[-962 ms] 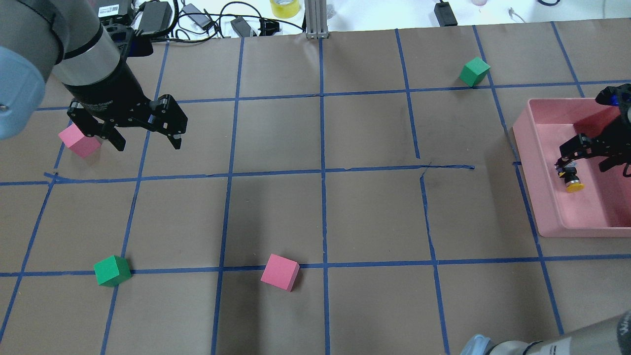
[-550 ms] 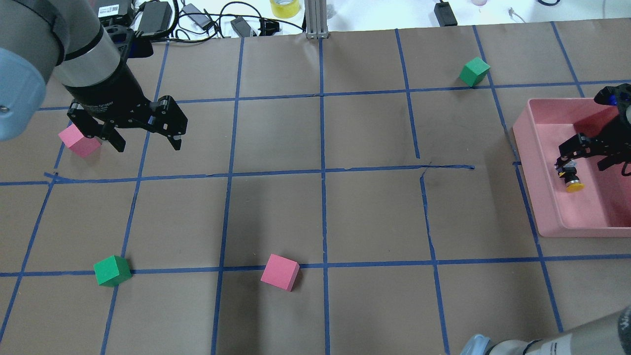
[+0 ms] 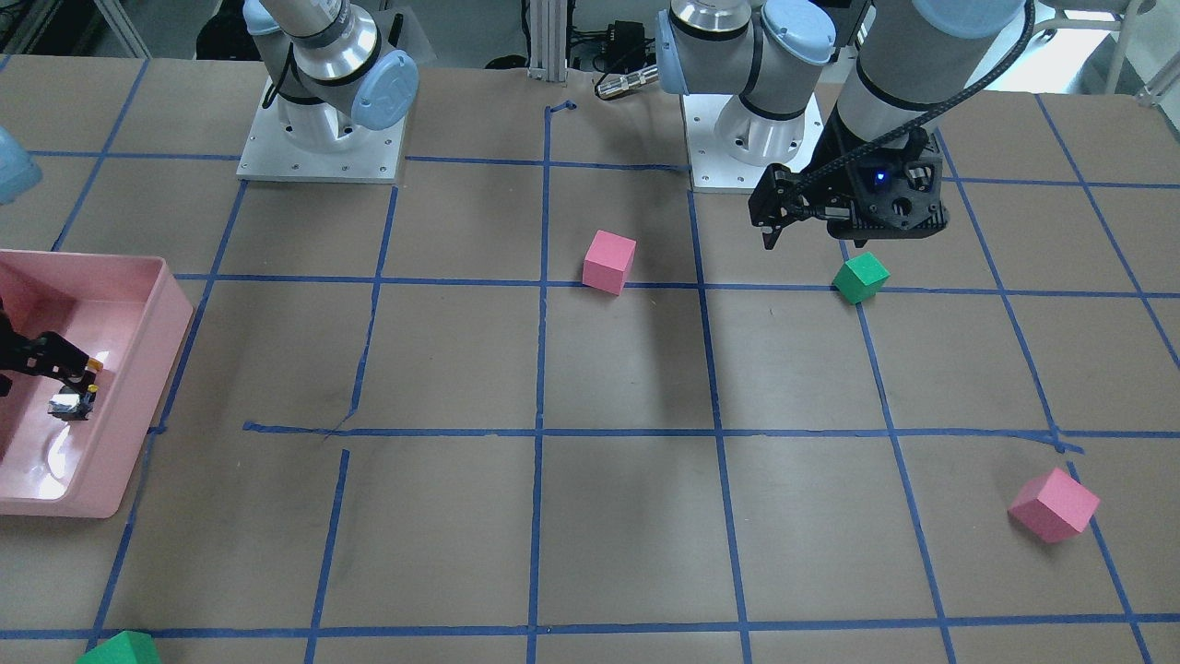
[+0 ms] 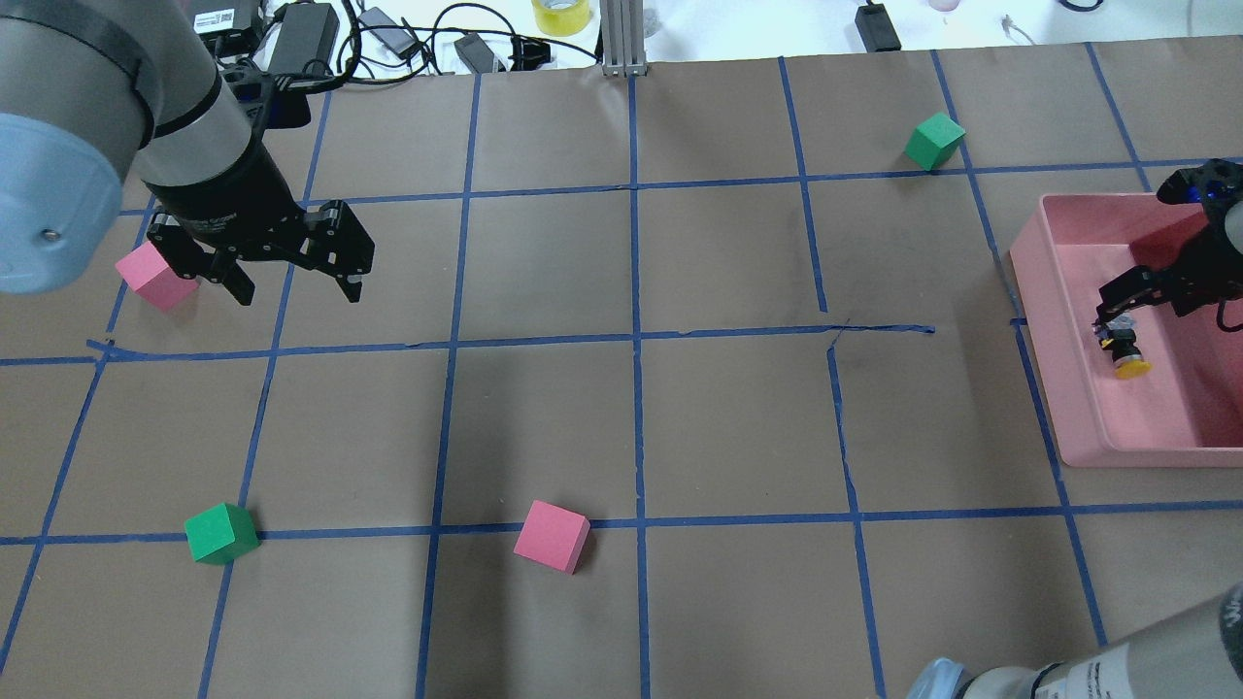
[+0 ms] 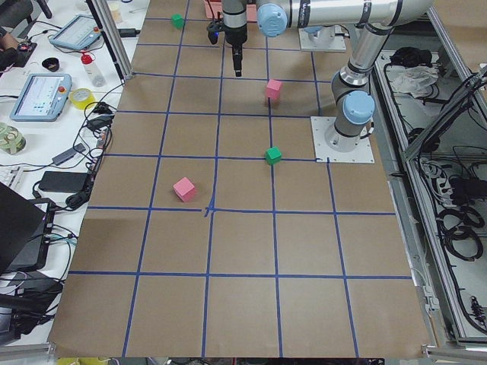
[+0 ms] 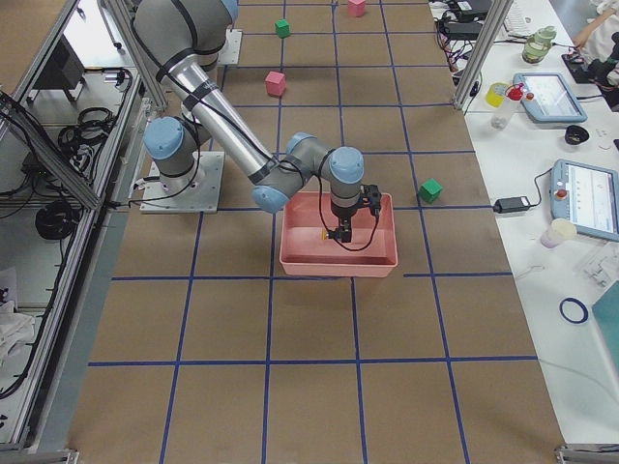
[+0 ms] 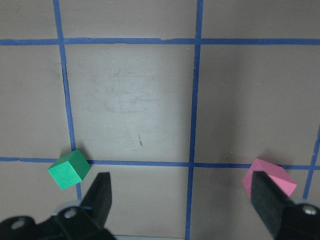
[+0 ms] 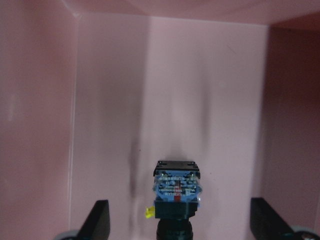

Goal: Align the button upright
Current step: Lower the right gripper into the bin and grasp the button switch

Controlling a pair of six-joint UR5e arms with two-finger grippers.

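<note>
A big brown table has blue tape lines making squares on it, and next to it is a white desk with tablets, black cables and a yellow roll of tape.

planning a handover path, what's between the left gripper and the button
Bare taped table, then the pink tray's wall, nothing else, in the overhead view.

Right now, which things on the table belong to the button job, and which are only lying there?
For the job: button, inside the pink tray; right gripper, open above it.
Just lying about: near pink cube; far pink cube; near green cube; far green cube; left gripper, open, holding nothing.
</note>
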